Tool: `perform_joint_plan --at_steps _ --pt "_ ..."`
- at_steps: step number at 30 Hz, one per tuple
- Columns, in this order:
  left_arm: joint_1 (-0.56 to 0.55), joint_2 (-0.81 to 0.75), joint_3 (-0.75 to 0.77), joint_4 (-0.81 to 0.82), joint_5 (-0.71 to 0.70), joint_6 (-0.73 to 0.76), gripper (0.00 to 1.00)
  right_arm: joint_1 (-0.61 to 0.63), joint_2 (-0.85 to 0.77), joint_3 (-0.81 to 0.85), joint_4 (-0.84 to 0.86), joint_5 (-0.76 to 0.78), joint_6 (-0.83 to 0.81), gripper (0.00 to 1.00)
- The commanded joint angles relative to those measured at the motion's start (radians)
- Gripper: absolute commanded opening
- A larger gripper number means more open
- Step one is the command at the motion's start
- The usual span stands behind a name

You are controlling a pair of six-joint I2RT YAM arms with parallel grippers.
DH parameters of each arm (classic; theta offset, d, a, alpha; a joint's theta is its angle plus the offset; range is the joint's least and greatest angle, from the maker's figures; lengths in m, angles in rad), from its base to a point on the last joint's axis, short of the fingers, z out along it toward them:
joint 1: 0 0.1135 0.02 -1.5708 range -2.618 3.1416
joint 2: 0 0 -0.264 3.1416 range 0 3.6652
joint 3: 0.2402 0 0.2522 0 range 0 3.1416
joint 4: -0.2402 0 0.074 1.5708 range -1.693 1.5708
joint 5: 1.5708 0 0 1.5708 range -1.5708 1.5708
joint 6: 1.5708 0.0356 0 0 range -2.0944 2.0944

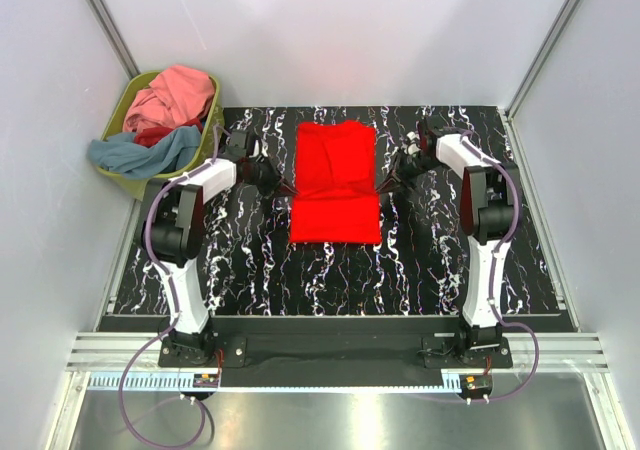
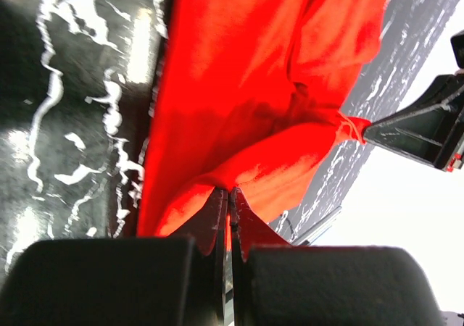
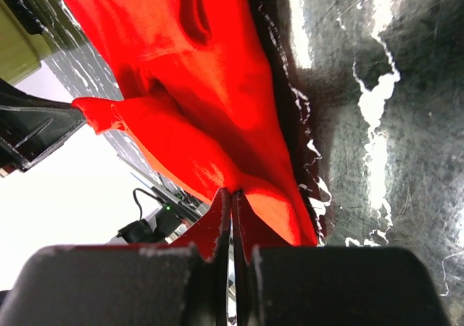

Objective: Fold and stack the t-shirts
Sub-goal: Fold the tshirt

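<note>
Top view: red shirt lies mid-table, folded into a narrow upright strip, lower part doubled over. Left gripper sits at its left edge, right gripper at its right edge, level with each other. Basket is off the table's far-left corner and holds a pink shirt and a grey-blue shirt that spills over the rim. Whether the jaws are gripping can't be read from up here.

Left wrist view settles it: jaws closed, pinching a raised fold of the red cloth; the right gripper shows across the shirt, nipping the opposite edge. Right wrist view: same on its side, jaws closed on red cloth, plus a sliver of the basket.
</note>
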Motion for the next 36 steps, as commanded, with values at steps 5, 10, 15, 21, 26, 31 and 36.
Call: perform_joint_plan --at_steps 5,10,15,21,26,31,36 --pt "0.011 0.044 0.068 0.001 0.032 -0.001 0.02 -0.005 0.056 0.071 -0.021 -0.030 -0.012 0.00" --pt "0.011 0.094 0.155 -0.058 0.003 0.052 0.09 -0.008 0.100 0.148 -0.023 -0.015 -0.002 0.09" --pt "0.011 0.070 0.296 -0.244 -0.129 0.183 0.20 -0.023 0.120 0.275 -0.093 0.019 -0.011 0.30" --pt "-0.011 -0.117 0.131 -0.241 -0.166 0.227 0.24 0.003 -0.068 0.079 -0.077 0.053 -0.031 0.39" --pt "-0.078 -0.136 -0.001 -0.146 -0.089 0.209 0.21 0.046 -0.165 -0.146 0.077 0.045 0.021 0.39" --pt "-0.123 -0.044 0.008 -0.036 0.032 0.185 0.19 0.123 -0.129 -0.127 0.124 -0.009 0.050 0.38" --pt "-0.124 0.015 0.004 -0.012 0.090 0.169 0.15 0.182 -0.043 -0.087 0.189 -0.174 0.091 0.22"
